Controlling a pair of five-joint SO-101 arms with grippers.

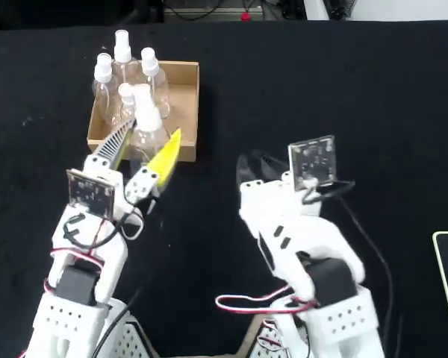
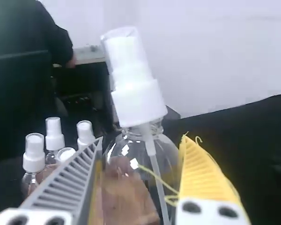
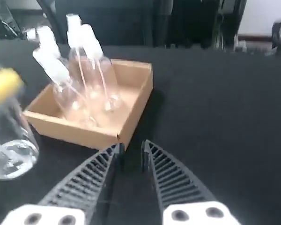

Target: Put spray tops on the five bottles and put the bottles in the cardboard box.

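On the black counter [image 1: 321,89], toward 10 o'clock in the high view, sits the open cardboard box [image 1: 185,93]. The left tool [image 1: 153,133] is at the box's 6 o'clock wall. Its grey finger [image 2: 65,183] and yellow finger [image 2: 201,178] pinch the clear body of the 5th bottle [image 2: 131,159] from both sides. This bottle stands upright and has a white spray top [image 2: 131,79] on its neck. I cannot tell whether its base is inside the wall or just outside it. The right tool [image 3: 131,146] is near the counter's middle, at 4 o'clock from the box, with its black fingers almost pressed together and holding nothing. 4 capped bottles [image 1: 122,74] stand clustered in the box's 10 o'clock corner.
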